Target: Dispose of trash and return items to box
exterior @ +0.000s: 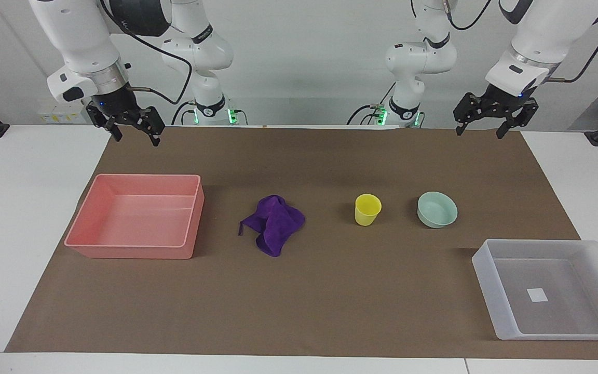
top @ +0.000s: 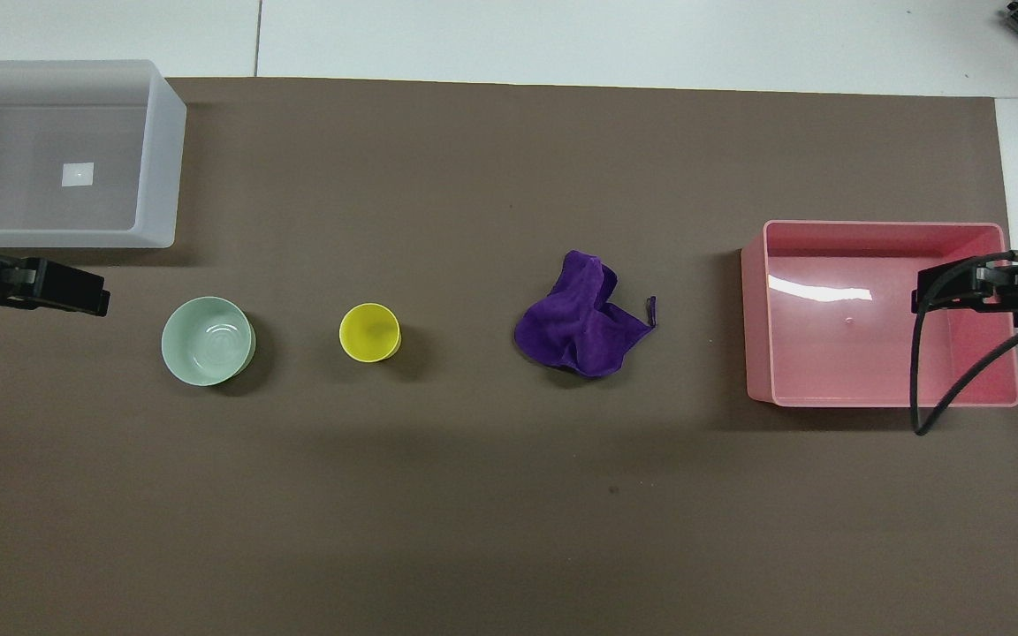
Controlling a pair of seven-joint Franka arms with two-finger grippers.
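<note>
A: While both arms wait, where are the things?
B: Purple cloth (exterior: 274,223), yellow cup (exterior: 367,209), green bowl (exterior: 437,209) at frame centre; clear tray (exterior: 491,280) lower right. Left pincer (exterior: 481,130) and right pincer (exterior: 135,134) hang open, upper corners.

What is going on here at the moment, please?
Nothing is being handled yet. The left pincer and right pincer both hang open and empty near the robots' end of the table. The purple cloth, yellow cup and mint bowl sit in a row between the pink bin and the translucent tray.
</note>
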